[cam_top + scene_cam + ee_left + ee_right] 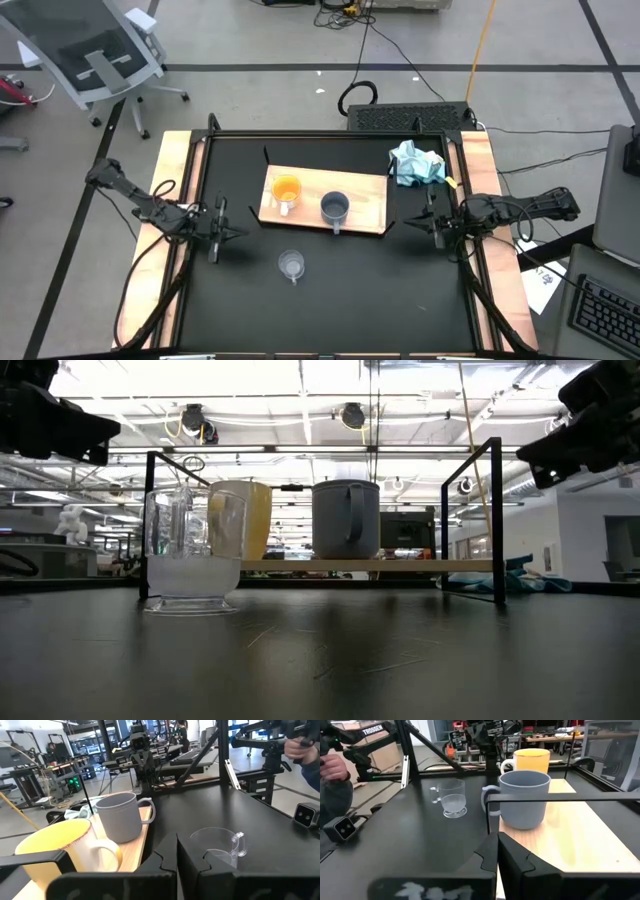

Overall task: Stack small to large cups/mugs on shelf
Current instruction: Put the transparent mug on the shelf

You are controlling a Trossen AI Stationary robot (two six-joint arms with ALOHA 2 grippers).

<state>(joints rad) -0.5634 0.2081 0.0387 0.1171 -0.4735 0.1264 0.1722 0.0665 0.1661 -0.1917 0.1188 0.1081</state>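
The light-wood shelf (360, 205) stands on black wire legs on the black table, toward its far side. On it stand an orange mug with a white handle (286, 190) and a blue-grey mug (335, 208), both upright on their bases. A smaller clear glass cup (291, 264) stands upright on the table, nearer than the board; it also shows in the low view (192, 550). My left gripper (238, 234) is shut and empty at the board's left end. My right gripper (408, 225) is shut and empty at the board's right end. Both are above the table.
A crumpled light-blue cloth (417, 165) lies at the board's far right corner. A black frame (495, 520) rims the table. A small black camera box (342, 827) sits at the near edge. A person's hand (332, 767) shows beyond the table.
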